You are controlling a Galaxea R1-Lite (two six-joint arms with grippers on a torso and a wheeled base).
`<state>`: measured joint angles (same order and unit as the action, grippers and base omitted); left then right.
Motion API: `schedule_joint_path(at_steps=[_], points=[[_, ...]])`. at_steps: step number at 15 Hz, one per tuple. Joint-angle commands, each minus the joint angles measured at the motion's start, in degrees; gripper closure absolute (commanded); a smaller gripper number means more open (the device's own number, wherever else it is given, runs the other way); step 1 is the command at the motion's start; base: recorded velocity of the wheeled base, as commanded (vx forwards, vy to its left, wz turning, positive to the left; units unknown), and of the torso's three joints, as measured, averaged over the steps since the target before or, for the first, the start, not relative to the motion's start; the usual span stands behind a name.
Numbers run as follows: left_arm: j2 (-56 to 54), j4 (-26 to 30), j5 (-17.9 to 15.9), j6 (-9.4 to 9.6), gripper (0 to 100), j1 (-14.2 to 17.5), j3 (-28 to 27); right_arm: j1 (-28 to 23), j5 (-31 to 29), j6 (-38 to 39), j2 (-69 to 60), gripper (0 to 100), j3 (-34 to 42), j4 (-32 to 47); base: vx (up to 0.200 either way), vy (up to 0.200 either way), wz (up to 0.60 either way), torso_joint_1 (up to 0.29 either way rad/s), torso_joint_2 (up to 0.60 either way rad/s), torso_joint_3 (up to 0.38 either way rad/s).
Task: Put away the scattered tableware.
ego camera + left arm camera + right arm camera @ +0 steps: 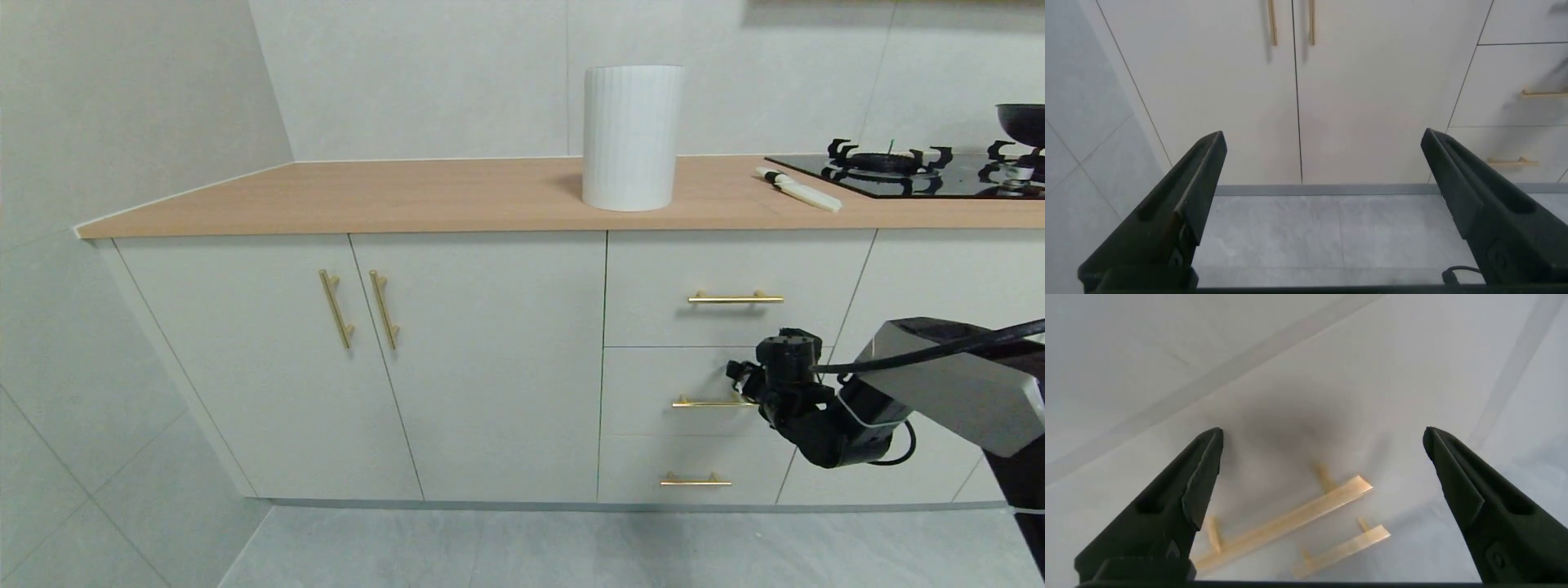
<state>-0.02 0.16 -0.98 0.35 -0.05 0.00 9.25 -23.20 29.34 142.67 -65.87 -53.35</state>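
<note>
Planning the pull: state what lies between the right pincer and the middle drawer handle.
Nothing; the right wrist view shows only bare drawer front between the open right pincer and the middle drawer handle.

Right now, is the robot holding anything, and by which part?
Nothing. The left gripper and right gripper are open and empty; the right faces a drawer handle, not gripping it.

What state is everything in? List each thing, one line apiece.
White top drawer: shut.
White middle drawer: shut.
White bottom drawer: shut.
Pair of white cupboard doors: shut.
Tall white ribbed cylinder: upright on the wooden countertop.
Cream-white utensil: lying flat on the countertop.
Left pincer: open, empty.
Right pincer: open, empty, by the middle drawer's brass handle.
</note>
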Motion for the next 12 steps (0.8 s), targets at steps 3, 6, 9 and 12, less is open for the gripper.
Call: schedule_joint_path(at_steps=[3, 6, 9, 12], points=[[0.02, 0.02, 0.01, 0.0, 0, 0.05, 0.0, 0.85, 3.16, -2.45, -30.25, 0, 25.79, 0.44, 0.0, 0.0, 0.0, 0.0, 0.0, 0.0], [0.02, 0.02, 0.01, 0.0, 0, 0.05, 0.0, 0.15, 2.98, -7.72, -53.37, 0, 41.61, 0.44, 0.0, 0.0, 0.0, 0.0, 0.0, 0.0], [0.02, -0.07, 0.01, 0.0, 0, 0.05, -0.09, 0.06, 3.34, -16.51, -79.03, 0, 55.32, 1.67, 0.0, 0.0, 0.0, 0.0, 0.0, 0.0], [0.02, -0.07, 0.01, 0.0, 0, 0.05, 0.0, -0.11, 2.72, -23.28, -101.36, 0, 59.27, 15.38, 0.0, 0.0, 0.0, 0.0, 0.0, 0.0]])
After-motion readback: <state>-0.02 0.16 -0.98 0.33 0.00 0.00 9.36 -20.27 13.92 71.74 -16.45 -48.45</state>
